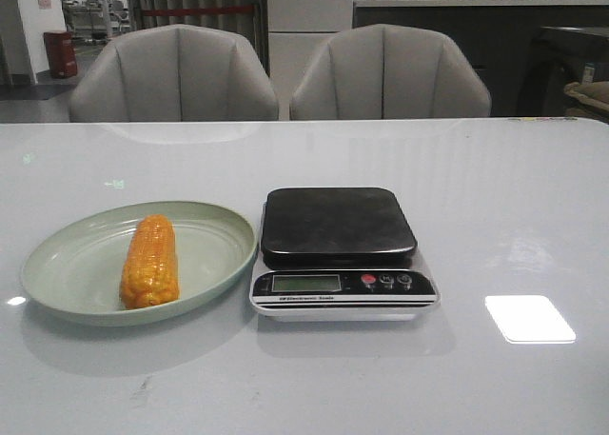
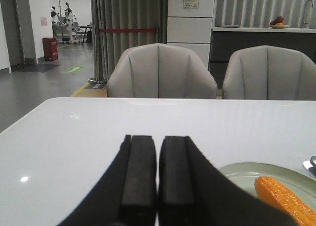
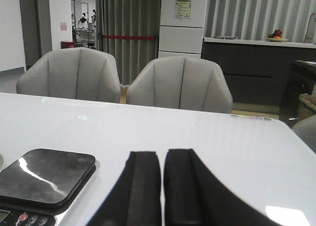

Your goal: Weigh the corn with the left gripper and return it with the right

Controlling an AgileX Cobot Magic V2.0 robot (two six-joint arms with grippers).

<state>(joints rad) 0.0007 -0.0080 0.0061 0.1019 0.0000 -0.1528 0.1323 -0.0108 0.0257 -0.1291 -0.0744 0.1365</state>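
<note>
The orange-yellow corn (image 1: 150,261) lies on a pale green plate (image 1: 67,283) at the table's front left. A kitchen scale (image 1: 338,226) with a dark, bare platform stands just right of the plate. Neither gripper shows in the front view. In the left wrist view my left gripper (image 2: 158,139) is partly open and empty, above the table and apart from the corn (image 2: 286,199) and the plate (image 2: 242,174). In the right wrist view my right gripper (image 3: 162,154) is partly open and empty, beside the scale (image 3: 47,174).
Two grey chairs (image 1: 176,73) (image 1: 385,73) stand behind the white table's far edge (image 1: 304,123). A bright light patch (image 1: 529,318) lies on the table to the right of the scale.
</note>
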